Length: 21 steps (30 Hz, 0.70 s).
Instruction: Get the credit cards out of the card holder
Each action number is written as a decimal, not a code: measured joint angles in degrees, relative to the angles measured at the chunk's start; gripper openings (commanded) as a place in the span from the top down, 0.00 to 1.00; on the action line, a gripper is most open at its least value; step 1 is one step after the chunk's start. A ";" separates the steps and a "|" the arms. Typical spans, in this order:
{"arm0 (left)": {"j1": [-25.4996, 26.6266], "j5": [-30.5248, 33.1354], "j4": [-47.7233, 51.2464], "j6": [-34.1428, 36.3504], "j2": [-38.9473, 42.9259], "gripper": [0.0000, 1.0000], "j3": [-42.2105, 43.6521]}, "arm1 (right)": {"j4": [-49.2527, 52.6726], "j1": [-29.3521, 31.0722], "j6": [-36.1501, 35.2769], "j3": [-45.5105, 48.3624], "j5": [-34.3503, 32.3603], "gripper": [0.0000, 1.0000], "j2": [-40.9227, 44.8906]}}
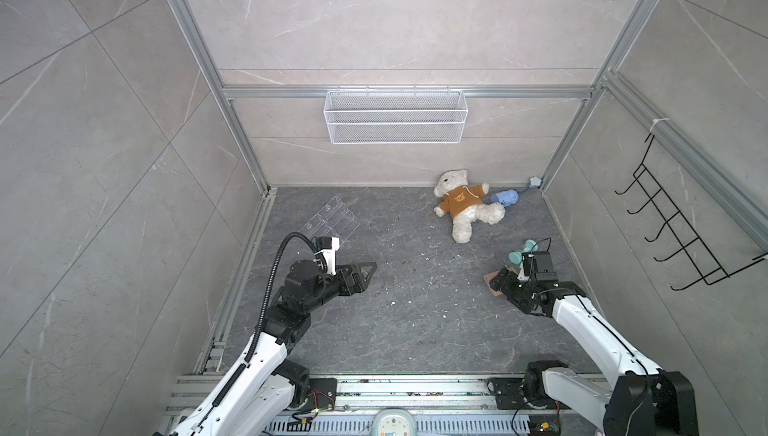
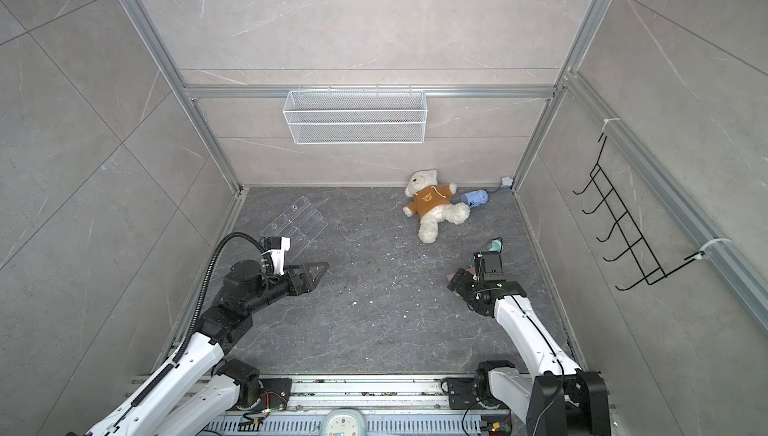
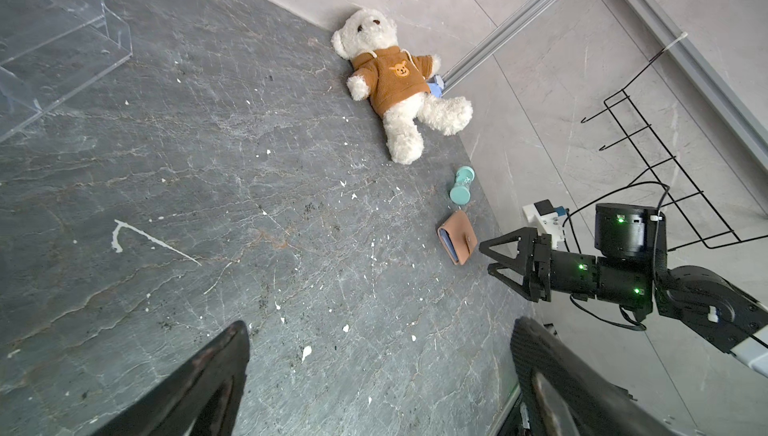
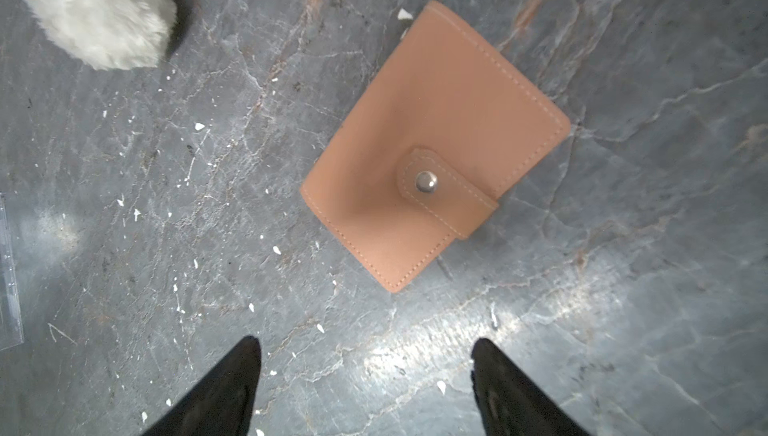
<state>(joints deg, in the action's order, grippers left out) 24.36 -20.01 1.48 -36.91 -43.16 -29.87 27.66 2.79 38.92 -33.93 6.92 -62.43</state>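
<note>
In both top views the bear [image 1: 461,203] [image 2: 432,203] lies on the grey table [image 1: 415,313]. The holder [image 1: 489,278] sits flat on the table, robotward and right of the bear, mostly hidden under the right fingers [image 1: 496,285], with a teal timer [image 1: 517,256] between it and the bear. The left fingers [image 1: 370,266] hang well left of the bear and nearer the robot, one above the other, near a clear rack [image 1: 332,220].

From the left wrist, the left fingers stand wide apart with only bare table between them. Past the bear's foot comes the timer [image 3: 462,189], then the tan holder [image 3: 457,236], shut, a blue edge showing along one side. The right fingers, parted and empty, point at it from just beside; whether they touch it I cannot tell.

From the right wrist, the holder [image 4: 432,143] lies closed, strap [image 4: 446,189] snapped down, ahead of both black fingertips, which stand apart and grip nothing. The bear's white foot [image 4: 99,10] is near.
</note>
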 measured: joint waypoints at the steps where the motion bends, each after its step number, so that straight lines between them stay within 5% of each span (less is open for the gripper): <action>1: 0.22 0.00 0.00 -0.04 0.00 0.00 0.09 | -0.55 -0.02 0.17 0.35 -0.02 0.22 -0.09; 12: 2.21 0.28 0.09 -0.68 -0.55 0.00 0.52 | -1.75 0.70 -1.66 -3.65 -4.83 0.23 -7.87; 21: 3.43 0.68 0.07 -0.85 -1.36 0.02 0.68 | 1.53 8.98 -3.37 -16.39 -16.50 0.24 -17.99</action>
<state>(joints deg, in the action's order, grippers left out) 27.79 -19.33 1.54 -37.76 -44.51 -29.19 29.19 11.77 35.55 -50.33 -9.58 -80.42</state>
